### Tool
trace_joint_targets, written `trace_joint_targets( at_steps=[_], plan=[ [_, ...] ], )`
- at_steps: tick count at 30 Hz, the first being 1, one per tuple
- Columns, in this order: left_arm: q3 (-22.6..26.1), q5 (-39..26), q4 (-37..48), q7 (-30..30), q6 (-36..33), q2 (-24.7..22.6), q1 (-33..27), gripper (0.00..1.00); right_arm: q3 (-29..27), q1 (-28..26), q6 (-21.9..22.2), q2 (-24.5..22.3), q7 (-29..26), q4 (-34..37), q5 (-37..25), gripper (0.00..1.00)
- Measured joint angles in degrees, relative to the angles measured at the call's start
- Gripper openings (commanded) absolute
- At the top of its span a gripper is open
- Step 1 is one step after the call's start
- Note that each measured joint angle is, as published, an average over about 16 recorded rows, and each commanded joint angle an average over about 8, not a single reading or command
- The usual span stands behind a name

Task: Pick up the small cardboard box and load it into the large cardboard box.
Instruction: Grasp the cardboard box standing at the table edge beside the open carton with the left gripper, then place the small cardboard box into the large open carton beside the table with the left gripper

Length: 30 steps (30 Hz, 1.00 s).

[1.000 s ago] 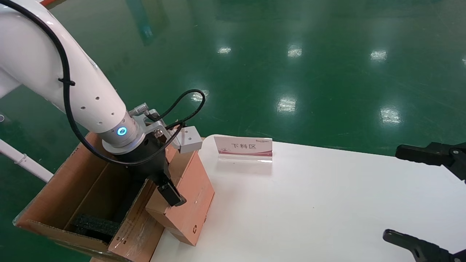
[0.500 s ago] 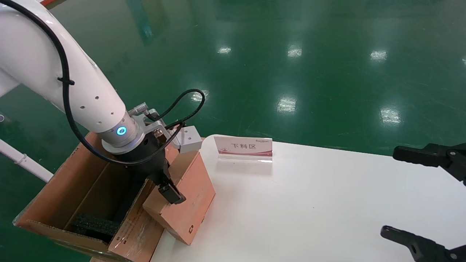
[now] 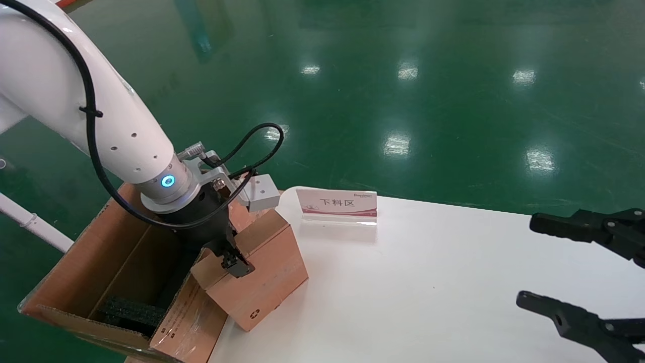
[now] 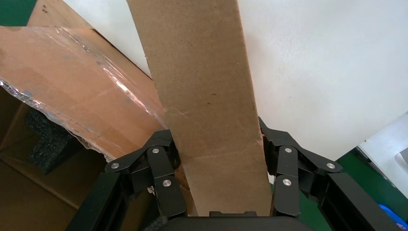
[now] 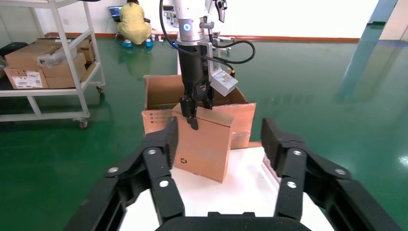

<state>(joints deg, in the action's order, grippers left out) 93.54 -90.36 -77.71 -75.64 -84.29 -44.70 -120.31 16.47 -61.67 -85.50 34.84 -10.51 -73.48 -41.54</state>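
Note:
The small cardboard box (image 3: 264,275) (image 4: 202,82) (image 5: 204,144), plain brown with a recycling mark, stands upright on the table's left end. My left gripper (image 3: 229,259) (image 4: 215,137) (image 5: 192,113) is shut on its upper edge, one finger on each broad face. The large cardboard box (image 3: 75,252) (image 5: 159,91) stands open just left of it. Its taped flap (image 3: 189,322) (image 4: 72,82) leans against the small box, and black foam (image 3: 133,312) (image 4: 48,144) lies inside. My right gripper (image 3: 529,259) (image 5: 219,132) hovers open over the table's right side, empty.
A white table (image 3: 428,282) carries a small upright sign (image 3: 336,205) behind the small box. Green floor surrounds it. Beyond the big carton, the right wrist view shows a shelf cart with cartons (image 5: 48,57) and a crouching person (image 5: 132,21).
The small box has turned where it stands on the table as my left gripper closed. My right gripper has drifted left, farther over the table.

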Motion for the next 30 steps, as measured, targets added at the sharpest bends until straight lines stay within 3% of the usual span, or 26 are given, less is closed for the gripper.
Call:
trace_joint_targets(
  at_steps=[15,22,30],
  plan=[
    [-3.13,5.24,4.23,0.64,-0.67,0.29,-3.19,0.00,0.03,-0.02,-0.01,0.00,0.02,0.03,0.01,0.00],
    [-6.86,8.65,10.30,2.72,-1.86,0.71,-9.32,0.00,0.05,-0.03,-0.01,0.00,0.04,0.05,0.02,0.00],
    [-9.20,8.04,21.57,8.42,-4.29,0.53,-18.49,0.00,0.08,-0.04,0.00,-0.02,0.05,0.06,0.04,0.00]
  ],
)
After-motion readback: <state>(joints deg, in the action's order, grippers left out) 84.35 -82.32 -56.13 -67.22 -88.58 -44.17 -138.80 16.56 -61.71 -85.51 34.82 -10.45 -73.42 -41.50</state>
